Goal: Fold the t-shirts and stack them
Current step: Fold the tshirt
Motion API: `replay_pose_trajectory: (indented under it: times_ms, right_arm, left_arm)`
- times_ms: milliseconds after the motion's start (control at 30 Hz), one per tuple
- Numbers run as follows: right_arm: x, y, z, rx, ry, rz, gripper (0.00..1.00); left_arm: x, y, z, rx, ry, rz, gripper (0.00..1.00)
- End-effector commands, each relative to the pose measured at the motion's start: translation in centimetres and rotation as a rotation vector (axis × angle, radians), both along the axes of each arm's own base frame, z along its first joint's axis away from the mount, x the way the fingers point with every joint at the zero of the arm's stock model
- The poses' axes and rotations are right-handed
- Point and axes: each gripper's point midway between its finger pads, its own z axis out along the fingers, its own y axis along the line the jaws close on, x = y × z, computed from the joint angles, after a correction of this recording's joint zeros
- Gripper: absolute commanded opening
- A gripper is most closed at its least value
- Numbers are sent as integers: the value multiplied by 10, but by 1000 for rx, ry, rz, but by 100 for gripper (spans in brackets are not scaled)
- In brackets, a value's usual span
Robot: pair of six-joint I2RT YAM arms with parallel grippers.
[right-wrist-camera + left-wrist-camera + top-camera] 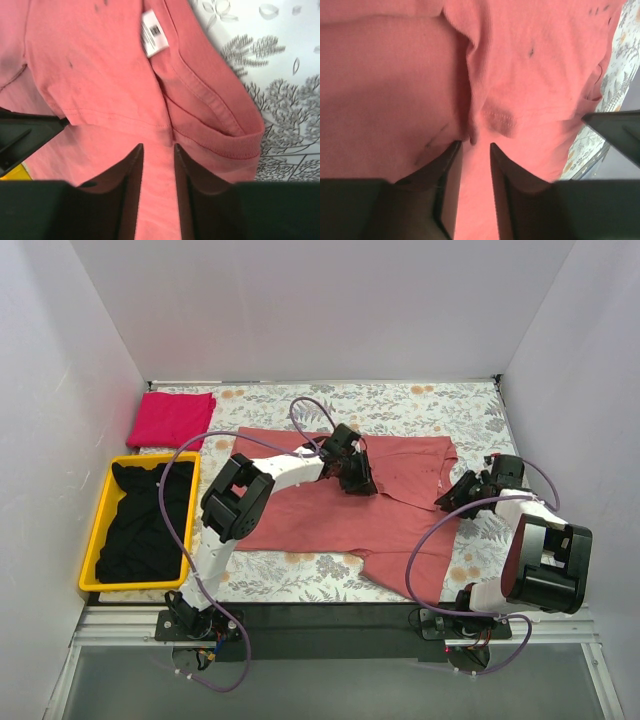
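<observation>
The dusty salmon-red t-shirt [330, 520] lies spread across the floral table, collar to the right. My left gripper [357, 480] is low on its upper middle. In the left wrist view [475, 145] its jaws stand narrowly apart with shirt fabric [385, 75] between them, at a bunched sleeve fold. My right gripper [447, 500] sits at the collar. In the right wrist view [158, 146] its jaws stand slightly apart over the fabric just beside the ribbed collar [220, 115] and the white label [154, 32]. A folded magenta-pink t-shirt [170, 418] lies at the back left. Black t-shirts [145, 525] fill the bin.
The yellow plastic bin [100, 530] stands along the left side of the table. White walls close in the left, back and right. The floral table cover [420, 405] shows behind the shirt and along the front edge [300, 585].
</observation>
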Motion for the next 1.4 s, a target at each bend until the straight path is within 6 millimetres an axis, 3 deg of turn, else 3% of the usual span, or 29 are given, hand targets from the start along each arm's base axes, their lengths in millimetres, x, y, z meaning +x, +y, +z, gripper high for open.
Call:
replay_pose_trajectory:
  times_ms: [0,67,133,167,233,267,333,367,433,467,567,633,733,800,867,900,967,1100,1167,1200,1367]
  right_arm:
    - [29,-13,30,-58,-102,-6,39]
    - [49,-19,48,-78,-170,-18,45]
    - [64,-21,61,-76,-221,-21,46]
    - [78,-22,75,-80,-282,-18,46]
    - [94,-22,82,-70,-339,0,46]
    - [104,-18,92,-49,-386,35,46]
    - [123,-18,94,-32,-437,50,46]
    - [131,-15,101,-7,-465,65,46]
    - [147,-18,94,-3,-483,62,46]
    - [156,-18,97,3,-496,62,46]
    - [174,-22,72,26,-466,57,46]
    - [185,-23,67,30,-475,59,46]
    - [201,-26,51,36,-465,75,46]
    - [207,-27,30,47,-439,90,46]
    - [219,-31,25,48,-441,92,46]
    - [220,-36,8,58,-410,79,45]
    - [227,-44,2,64,-399,52,45]
    - [240,-62,-16,60,-374,14,46]
    - [253,-68,-12,64,-392,12,46]
    - [256,-71,-21,74,-376,8,46]
    - [280,-77,-29,86,-368,17,48]
  left_arm:
    - [13,18,62,-44,-81,42,34]
    - [32,42,86,-53,-130,93,38]
    - [46,66,95,-31,-170,148,41]
    - [61,90,110,-28,-213,191,41]
    - [76,121,110,12,-241,248,41]
    - [92,148,111,31,-258,296,41]
    - [107,179,105,68,-266,342,41]
    - [122,208,100,97,-271,402,40]
    - [137,238,84,151,-265,441,39]
    - [148,262,80,168,-266,485,36]
    - [167,301,55,225,-243,535,32]
    - [173,316,35,254,-216,549,30]
    - [182,337,21,307,-215,576,26]
    - [181,349,6,332,-188,593,25]
    - [178,361,-7,361,-162,614,24]
    - [174,365,-15,373,-143,619,24]
    - [170,373,-23,381,-113,637,21]
    - [166,378,-40,397,-78,637,20]
    - [170,376,-40,387,-76,631,20]
    - [171,375,-46,385,-67,628,20]
    - [192,372,-46,365,-81,635,20]
